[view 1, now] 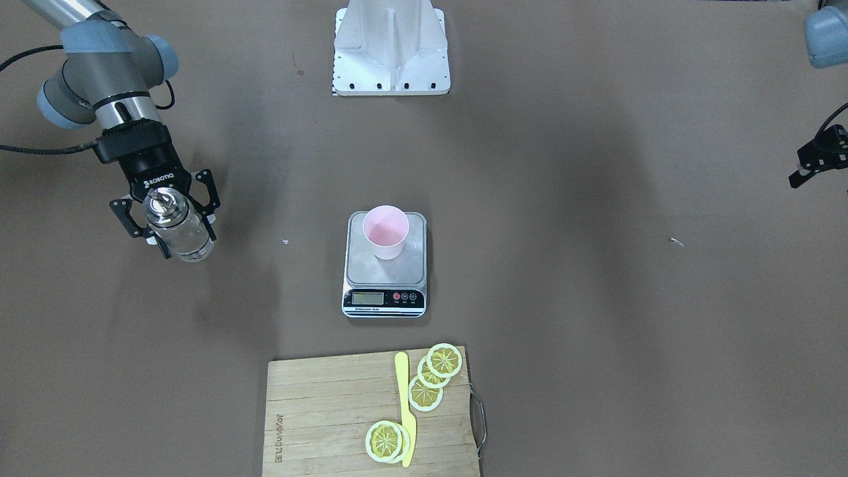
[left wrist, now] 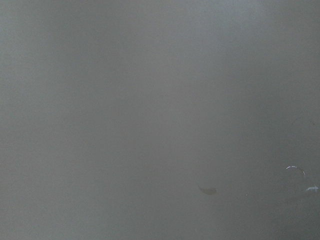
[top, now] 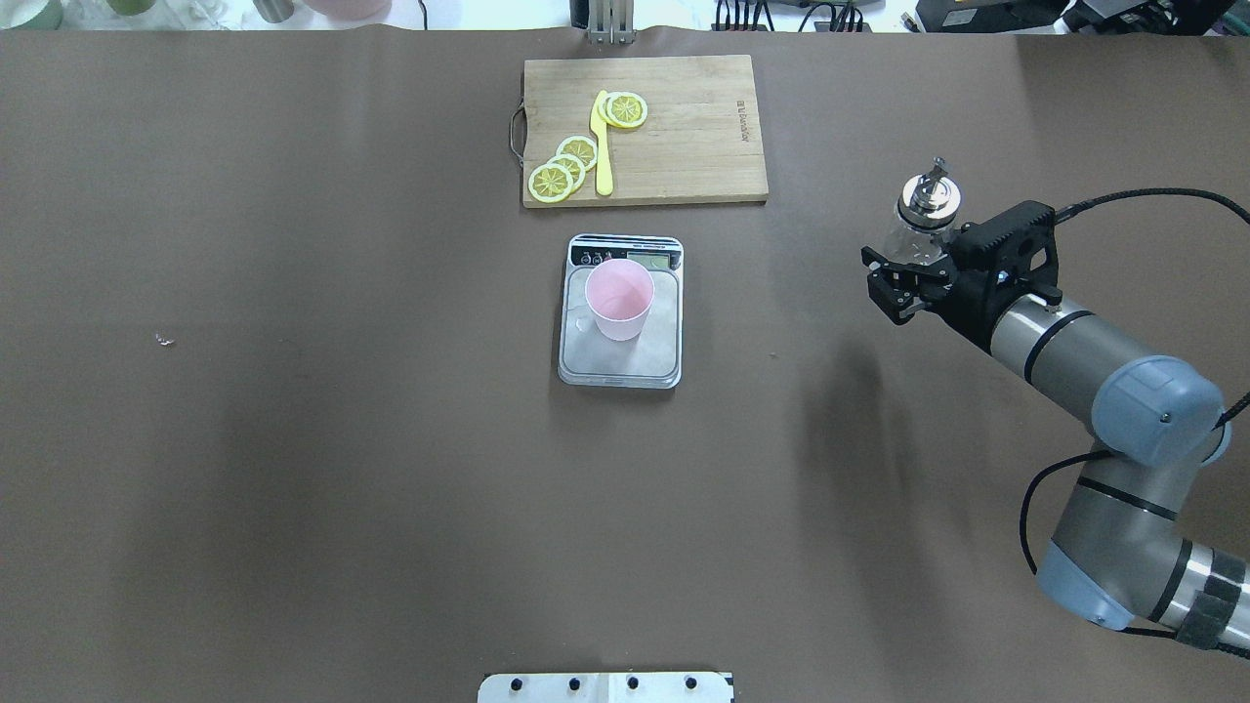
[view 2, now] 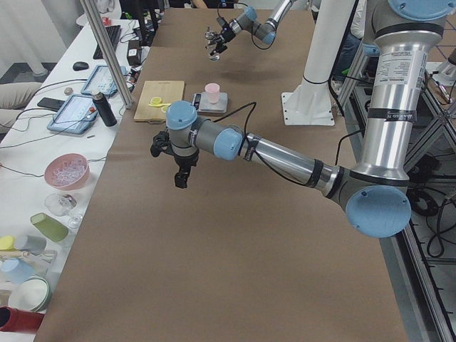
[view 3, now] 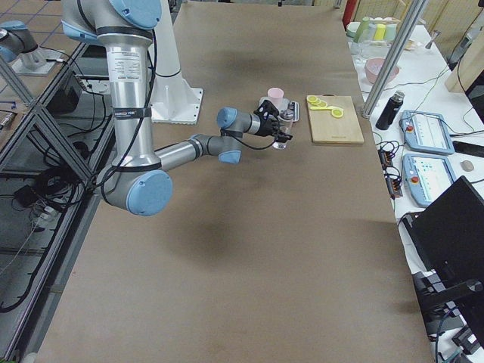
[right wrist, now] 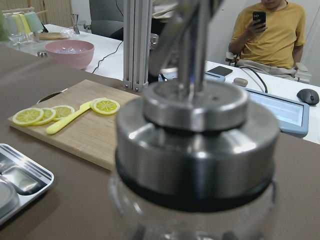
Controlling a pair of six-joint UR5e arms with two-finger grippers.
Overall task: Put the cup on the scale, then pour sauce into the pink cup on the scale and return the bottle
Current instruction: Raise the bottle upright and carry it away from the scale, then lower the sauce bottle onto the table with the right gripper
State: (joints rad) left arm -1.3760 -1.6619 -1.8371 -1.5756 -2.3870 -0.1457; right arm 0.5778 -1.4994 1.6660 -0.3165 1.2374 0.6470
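Observation:
The pale-pink cup [view 1: 385,230] stands upright on the steel platform of the scale [view 1: 384,273], toward its back; both also show in the overhead view, cup [top: 619,298] on scale [top: 625,363]. My right gripper [view 1: 185,242] is shut on the glass bottle [view 1: 177,228], gripping its body. It holds the bottle upright above the table, well off to the scale's side. The silver spout cap [right wrist: 195,107] fills the right wrist view. I cannot make out the clear sauce level. My left gripper [view 1: 816,159] sits at the view's edge; it is open.
A wooden cutting board [view 1: 318,411] with lemon slices [view 1: 434,377] and a yellow knife [view 1: 405,404] lies beyond the scale on the operators' side. The white robot base [view 1: 391,46] stands at the back. A seated person [right wrist: 270,30] and tablets are off the table's far edge.

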